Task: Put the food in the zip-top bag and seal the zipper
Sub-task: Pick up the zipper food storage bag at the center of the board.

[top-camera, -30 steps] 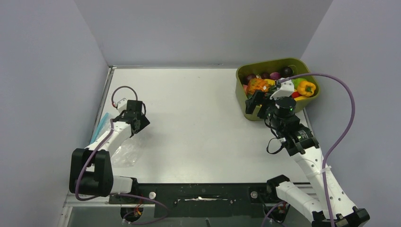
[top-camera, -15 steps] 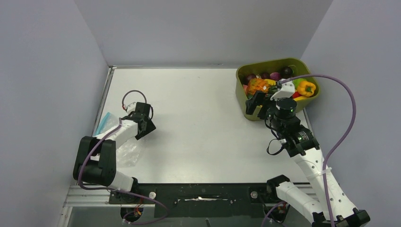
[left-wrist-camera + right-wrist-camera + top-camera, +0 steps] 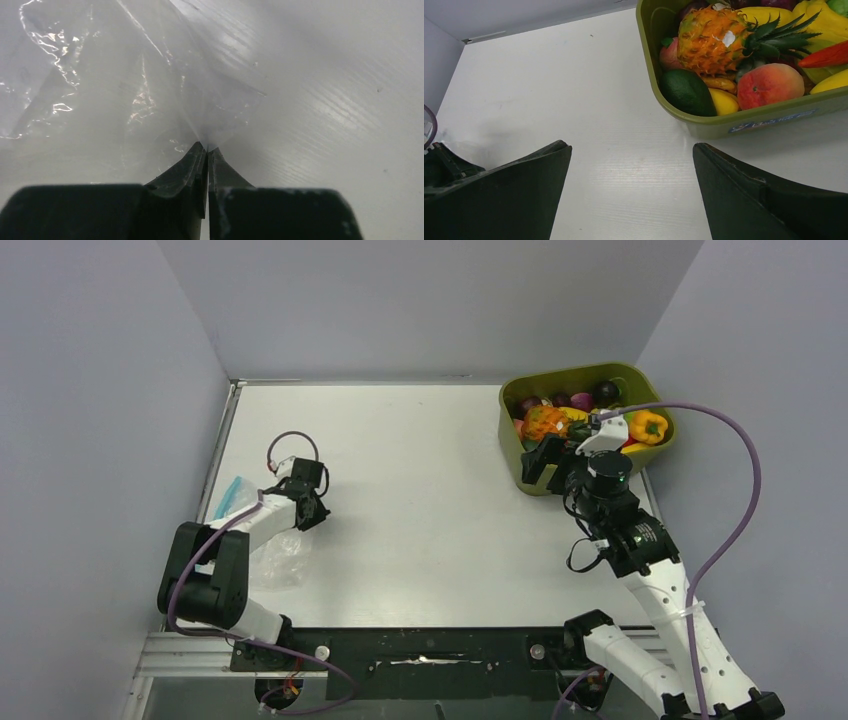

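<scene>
The bag [image 3: 268, 558], clear, thin and floppy, is seen crumpled by the left edge of the bench [image 3: 430, 490], zipper [image 3: 229, 492] toward that edge. A corner of its film is pinched in the closed left gripper [image 3: 206, 150], and, being light and slippery, it is judged better held at the stiffer zipper. The food [image 3: 711, 37], light hard plastic, is heaped in a green tub [image 3: 744, 125] at the far right corner, faced by the right gripper [image 3: 630, 146], spread wide and empty; a blue label [image 3: 771, 121] is borne on the tub, its writing unreadable.

The top camera overlooks the table [image 3: 420, 470]; wrist cameras look closely along it.
</scene>
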{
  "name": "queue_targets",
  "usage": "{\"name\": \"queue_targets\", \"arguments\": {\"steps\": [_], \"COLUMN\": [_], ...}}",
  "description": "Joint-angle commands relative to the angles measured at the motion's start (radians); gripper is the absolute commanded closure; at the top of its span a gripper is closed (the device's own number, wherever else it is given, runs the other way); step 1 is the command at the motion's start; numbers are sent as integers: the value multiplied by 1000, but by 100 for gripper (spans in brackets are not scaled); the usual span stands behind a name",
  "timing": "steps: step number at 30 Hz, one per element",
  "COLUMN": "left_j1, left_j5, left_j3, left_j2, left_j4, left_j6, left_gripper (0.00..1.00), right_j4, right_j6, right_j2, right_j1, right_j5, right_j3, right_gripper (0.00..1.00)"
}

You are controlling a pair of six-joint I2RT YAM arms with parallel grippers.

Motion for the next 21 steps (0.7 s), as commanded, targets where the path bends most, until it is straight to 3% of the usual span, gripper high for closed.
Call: {"name": "queue_targets", "arguments": {"steps": [1,8,14,21], "left_j1": [-35,-85,-111,-119], "left_j5": [63,154,237,471], "left_j3": [1,32,87,134], "left_j2": [-64,-172,-243,-310], "left_j4": [55,70,39,41], "left_j6": [9,32,46,86], "left_gripper": [100,100,100,100], "right_j4": [41,90,200,434], "right_j6": [38,83,18,-52], "right_j2": [-23,-33,-85,-125], "right_j1": [3,4,5,20], "right_j5": [-13,-93,-187,-317], "right_j3": [-12,-49,-105,-236], "right_gripper": [2,2,0,10]}}
